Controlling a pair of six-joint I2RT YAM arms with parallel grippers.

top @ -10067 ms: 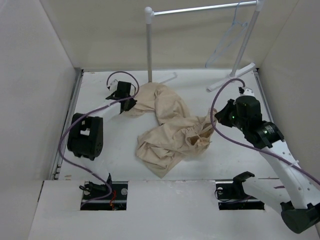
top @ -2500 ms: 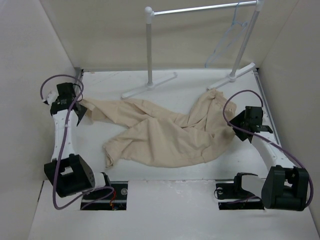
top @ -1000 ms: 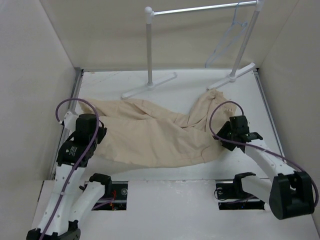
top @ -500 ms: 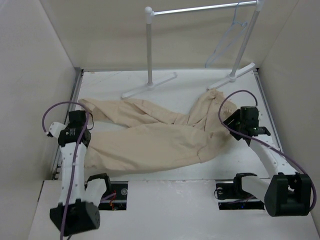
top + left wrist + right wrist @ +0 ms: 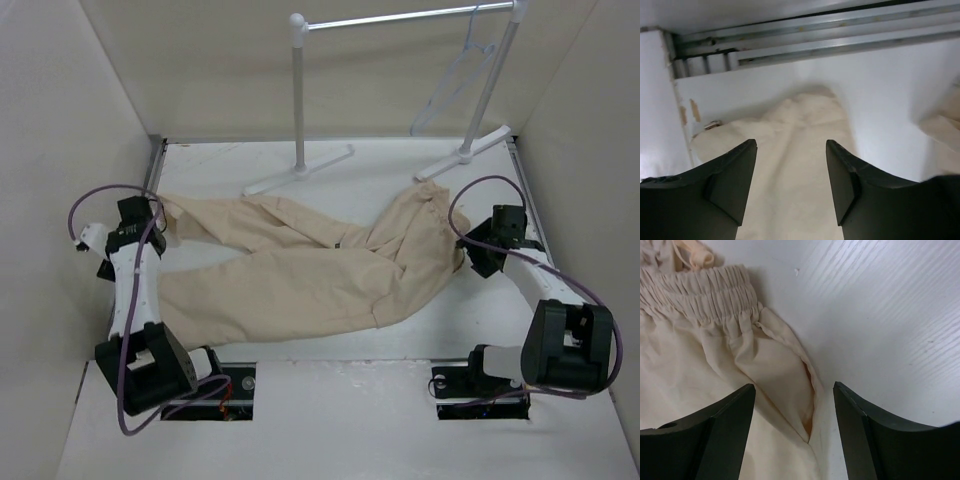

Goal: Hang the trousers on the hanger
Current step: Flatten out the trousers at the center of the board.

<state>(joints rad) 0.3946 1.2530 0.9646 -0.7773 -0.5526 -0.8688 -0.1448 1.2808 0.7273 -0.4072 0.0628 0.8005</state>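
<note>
Trousers lie spread flat on the bench, legs to the left, waist to the right. Both hands are open: the left hand over a leg end, the right hand over the waist pocket. Best to pinch the cloth deep. The hanger on the rack is thin and hard to see.

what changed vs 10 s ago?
Trousers went from a bunched heap mid-table to spread flat, legs to the left, waistband to the right. Left pincer moved out to a leg end by the left edge, right pincer to the waistband. Both are open now, gripping nothing. Hanger and rack are unmoved.
</note>
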